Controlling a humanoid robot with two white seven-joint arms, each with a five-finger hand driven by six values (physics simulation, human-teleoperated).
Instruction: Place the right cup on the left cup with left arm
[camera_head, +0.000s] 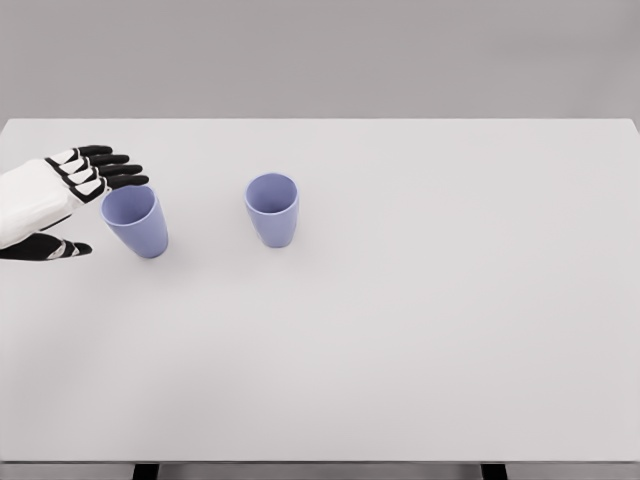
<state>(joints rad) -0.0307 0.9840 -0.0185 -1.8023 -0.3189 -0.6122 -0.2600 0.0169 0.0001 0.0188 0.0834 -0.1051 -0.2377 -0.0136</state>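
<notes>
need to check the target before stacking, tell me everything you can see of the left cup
The left cup is a plain lavender-blue tumbler with no handle, matte like plastic, wider at the rim than at the base. It stands upright and empty on the white table, apart from the right cup. The open left hand is close beside it; contact cannot be told.

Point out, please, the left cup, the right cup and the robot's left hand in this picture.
left cup (138, 230), head view, on its outer wall.
right cup (273, 222), head view, on its outer wall.
left hand (62, 197), head view, middle of the open hand, beside the left cup.
</notes>
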